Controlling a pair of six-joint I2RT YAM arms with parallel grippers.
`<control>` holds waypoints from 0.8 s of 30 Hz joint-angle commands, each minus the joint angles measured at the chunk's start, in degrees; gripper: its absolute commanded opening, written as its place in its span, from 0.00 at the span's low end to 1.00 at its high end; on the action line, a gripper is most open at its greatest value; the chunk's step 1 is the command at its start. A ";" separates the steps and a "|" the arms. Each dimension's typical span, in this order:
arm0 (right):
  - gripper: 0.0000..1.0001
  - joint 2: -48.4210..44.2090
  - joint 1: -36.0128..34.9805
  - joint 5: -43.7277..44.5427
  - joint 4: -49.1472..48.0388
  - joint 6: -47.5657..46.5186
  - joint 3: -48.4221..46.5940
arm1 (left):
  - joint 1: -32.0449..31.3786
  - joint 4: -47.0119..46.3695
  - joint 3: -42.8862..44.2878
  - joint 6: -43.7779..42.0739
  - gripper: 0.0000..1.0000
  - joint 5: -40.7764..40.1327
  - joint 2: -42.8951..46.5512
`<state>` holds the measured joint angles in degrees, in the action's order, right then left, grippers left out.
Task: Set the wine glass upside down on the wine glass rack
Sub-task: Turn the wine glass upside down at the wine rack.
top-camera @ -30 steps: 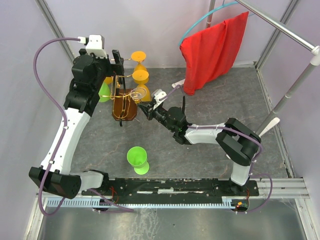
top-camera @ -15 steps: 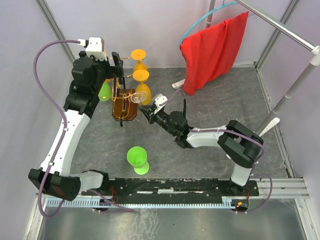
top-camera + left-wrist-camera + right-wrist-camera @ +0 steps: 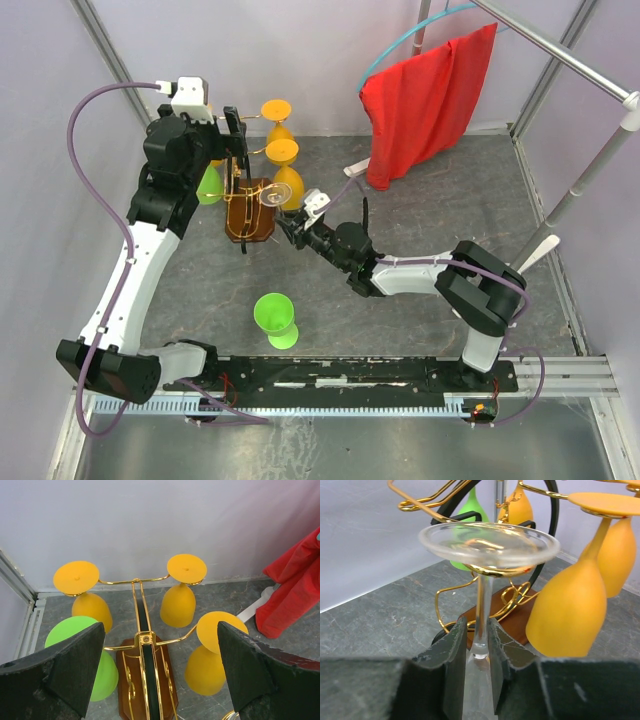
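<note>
Clear wine glass (image 3: 489,544), inverted, its foot apparently resting on a wire arm of the wine glass rack (image 3: 145,640). Your right gripper (image 3: 479,630) is clamped on the stem, so release and withdrawal remain. Your left gripper (image 3: 160,666) hovers above the rack, fingers apart.

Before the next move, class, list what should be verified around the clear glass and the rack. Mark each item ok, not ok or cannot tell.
1. The clear wine glass is upside down, foot on top: ok.
2. The right tool is shut on its stem: ok.
3. The foot lies over a wire arm of the rack, with the wire just under it: ok.
4. The foot is fully seated and would hang if released: cannot tell.
5. The nearest orange glass is apart from the clear stem: ok.
6. The left tool is open above the rack, holding nothing: ok.
</note>
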<state>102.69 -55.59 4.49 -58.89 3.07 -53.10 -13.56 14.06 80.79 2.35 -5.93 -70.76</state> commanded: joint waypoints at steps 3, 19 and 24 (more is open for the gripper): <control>0.40 -0.39 -1.02 -1.48 -1.22 -0.94 -2.02 | 0.32 -1.92 -0.37 1.25 0.99 -1.08 2.08; 0.59 -11.73 -1.07 6.40 6.07 -4.26 7.60 | 0.39 0.73 0.23 0.30 0.99 -1.13 3.63; 0.67 -19.79 -1.08 11.14 26.38 -3.01 6.57 | 0.39 3.07 0.73 -1.57 0.99 -1.39 5.07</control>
<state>90.04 -56.42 10.76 -47.42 0.25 -45.01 -13.47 15.88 80.27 2.31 -6.74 -68.29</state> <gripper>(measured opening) 0.646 0.990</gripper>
